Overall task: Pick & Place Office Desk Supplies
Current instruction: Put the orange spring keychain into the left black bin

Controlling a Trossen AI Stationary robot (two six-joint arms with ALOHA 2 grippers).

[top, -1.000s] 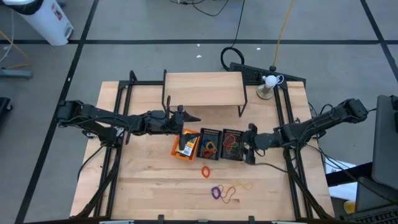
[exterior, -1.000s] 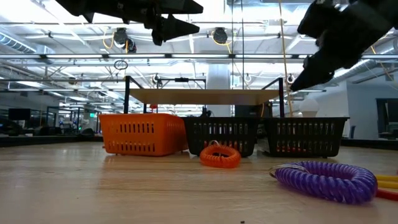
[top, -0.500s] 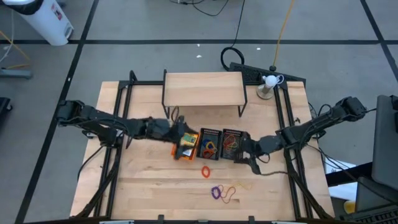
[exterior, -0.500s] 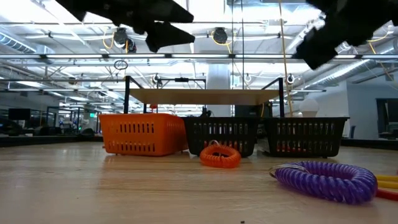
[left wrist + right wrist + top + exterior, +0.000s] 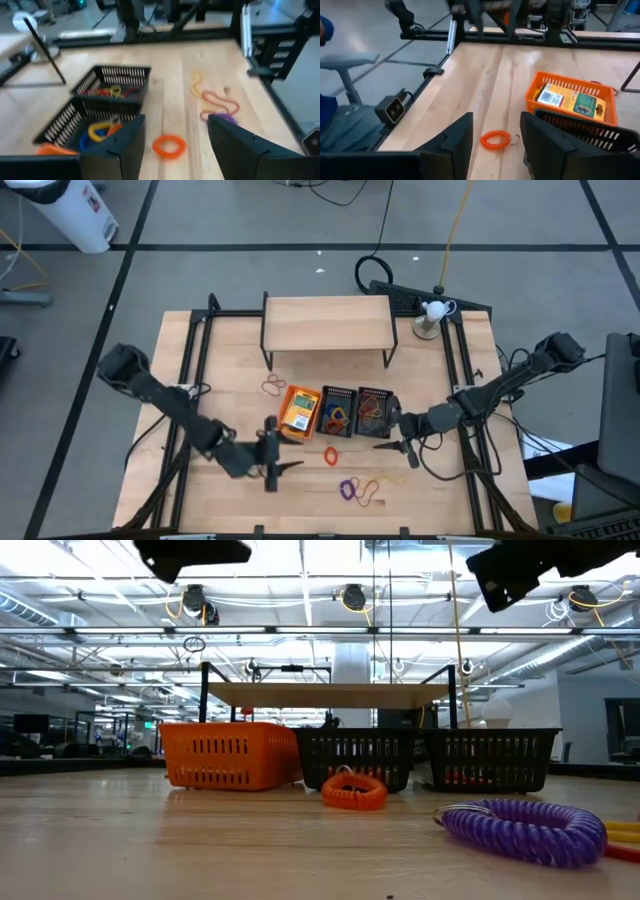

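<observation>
We note both arms have left the trays: left claw point(image 5: 277, 468) now released, empty, near the orange coil point(image 5: 331, 454); right claw point(image 5: 408, 448) released beside the black tray point(image 5: 375, 412).

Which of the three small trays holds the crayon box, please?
The orange tray, at the left end of the row, holds the crayon box. The two black mesh trays hold only coloured spiral coils and rubber bands.
</observation>
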